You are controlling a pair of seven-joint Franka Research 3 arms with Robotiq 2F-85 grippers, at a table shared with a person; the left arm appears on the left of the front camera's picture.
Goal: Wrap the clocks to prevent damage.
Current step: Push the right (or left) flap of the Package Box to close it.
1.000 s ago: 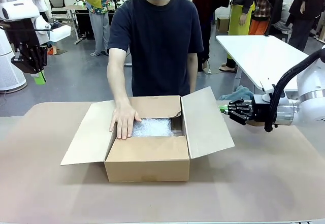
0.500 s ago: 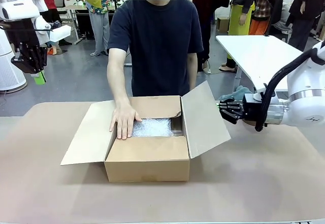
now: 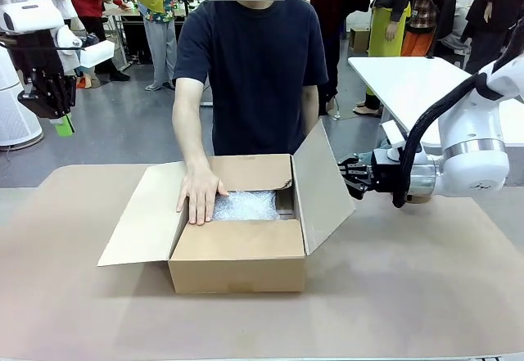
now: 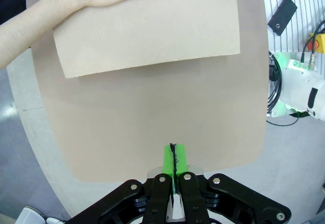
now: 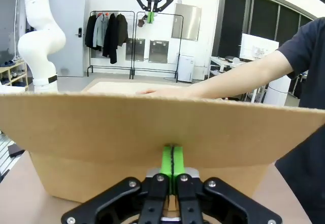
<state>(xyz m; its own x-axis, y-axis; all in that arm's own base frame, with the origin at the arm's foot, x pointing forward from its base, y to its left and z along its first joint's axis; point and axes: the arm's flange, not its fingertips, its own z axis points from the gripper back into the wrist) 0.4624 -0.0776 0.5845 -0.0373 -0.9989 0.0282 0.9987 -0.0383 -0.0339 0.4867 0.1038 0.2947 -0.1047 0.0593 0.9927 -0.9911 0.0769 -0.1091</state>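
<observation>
An open cardboard box stands mid-table with bubble wrap inside; the clocks are hidden. The person's hand rests flat on the wrap at the box's left rim. My right gripper is shut, and its tips press against the outside of the box's right flap, which stands tilted up. In the right wrist view the shut green fingertips touch that flap. My left gripper hangs shut and holds nothing, high at the far left. From there its shut tips look down on the bare table edge.
The box's left flap lies spread outward over the brown table. The person stands at the far side, with an arm reaching over the box. A white table stands behind my right arm.
My right gripper has moved left against the right flap and pushed it from a slant to nearly upright. The left arm and the person's hand have stayed still.
</observation>
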